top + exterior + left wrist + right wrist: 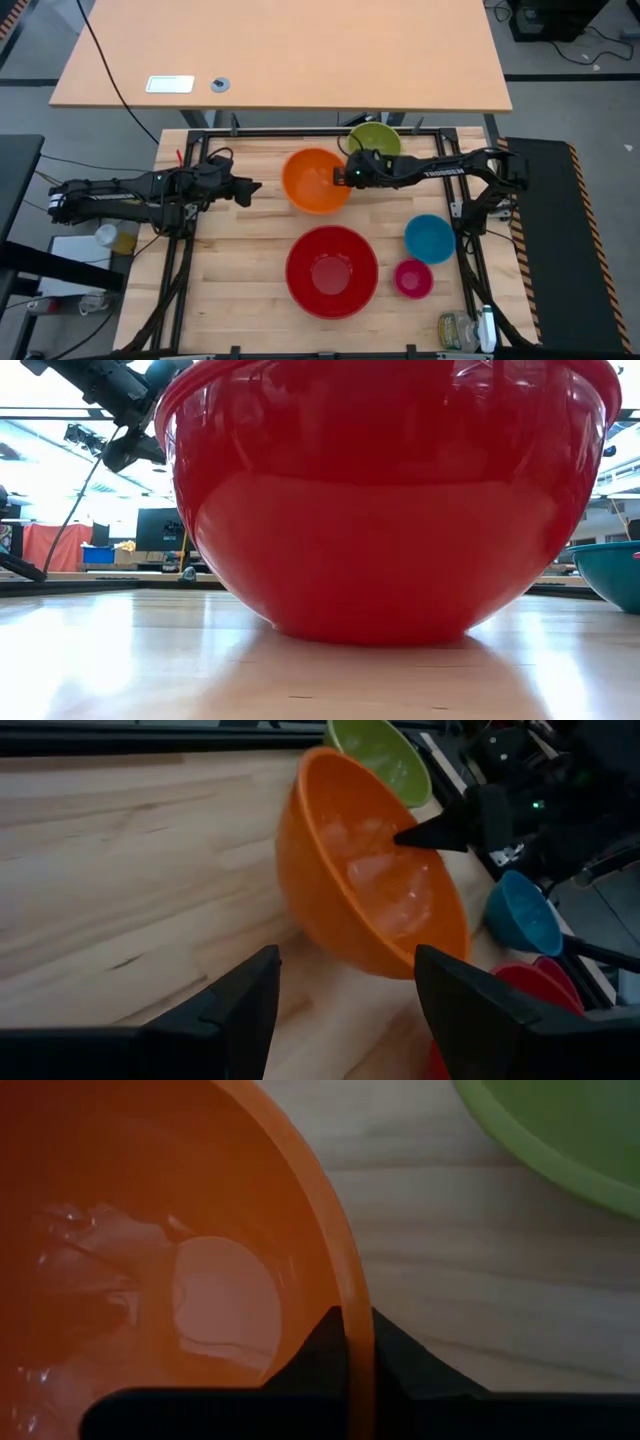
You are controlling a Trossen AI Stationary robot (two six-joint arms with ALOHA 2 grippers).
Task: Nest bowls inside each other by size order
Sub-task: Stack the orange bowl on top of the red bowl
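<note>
The orange bowl (314, 181) is at the table's middle, toward the far side, and sits tilted in the left wrist view (370, 880). My right gripper (342, 176) is shut on its right rim. The lime green bowl (374, 141) stands just beyond it. The red bowl (331, 271) stands near the front; it fills the low view (390, 500). The blue bowl (430, 239) and the small pink bowl (413, 279) stand to its right. My left gripper (254, 187) hangs open and empty to the left of the orange bowl, its fingers (245, 1010) pointing at it. My right gripper (352, 1325) pinches the orange bowl's rim (356, 1295) on the side toward the table's right, one finger inside the bowl and one outside. The fingers come from the table's right, pointing steeply down. The bowl is tilted; whether its underside still touches the table, I cannot tell.
A black frame (300, 133) runs round the wooden work surface. A small jar (456, 331) lies at the front right corner. Bare wood (240, 260) lies to the left of the red bowl.
</note>
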